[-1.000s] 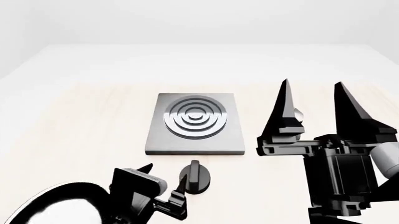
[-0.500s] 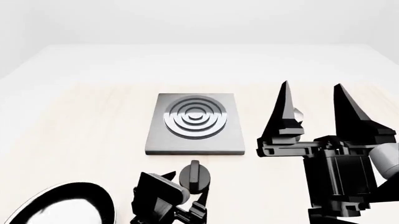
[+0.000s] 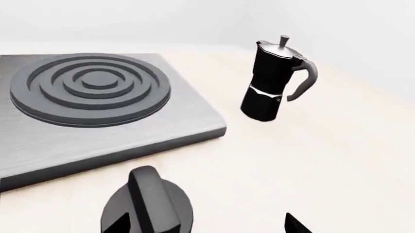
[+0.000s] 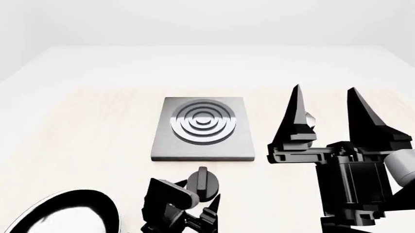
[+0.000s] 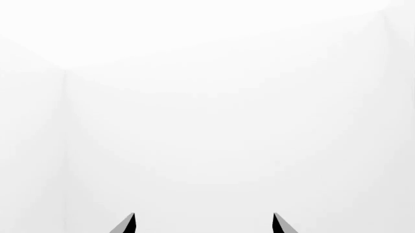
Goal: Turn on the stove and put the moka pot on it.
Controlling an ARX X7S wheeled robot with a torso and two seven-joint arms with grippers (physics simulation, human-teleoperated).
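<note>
The left gripper (image 4: pixel 198 196) sits low at the near edge of the table (image 4: pixel 84 126), its black fingers spread apart with the knob (image 4: pixel 203 183) between them; whether the tips touch the knob cannot be told. In the left wrist view the knob (image 3: pixel 147 209) shows as a round black disc with a raised grip bar, a dark fingertip on either side of it at the frame's edge.

The right gripper (image 4: pixel 324 104) is raised and points up and away from the robot, its two long tapered fingers wide apart and holding nothing — the right wrist view shows only the two tips (image 5: pixel 128 224) against blank white.

A black frying pan (image 4: pixel 61 213) lies at the table's near left corner; its inside reads as a pale gloss, contents unclear.

The stove (image 4: pixel 202 128) is a flat square grey slab in the middle of the table, with a burner of raised concentric rings. The knob stands just beside its near edge, apart from the slab.

The moka pot (image 3: pixel 275 80) stands upright on the table to the stove's right, not on the burner — black, faceted, waisted, with a silver lid and thin handle. In the head view it is mostly hidden behind the right gripper.
</note>
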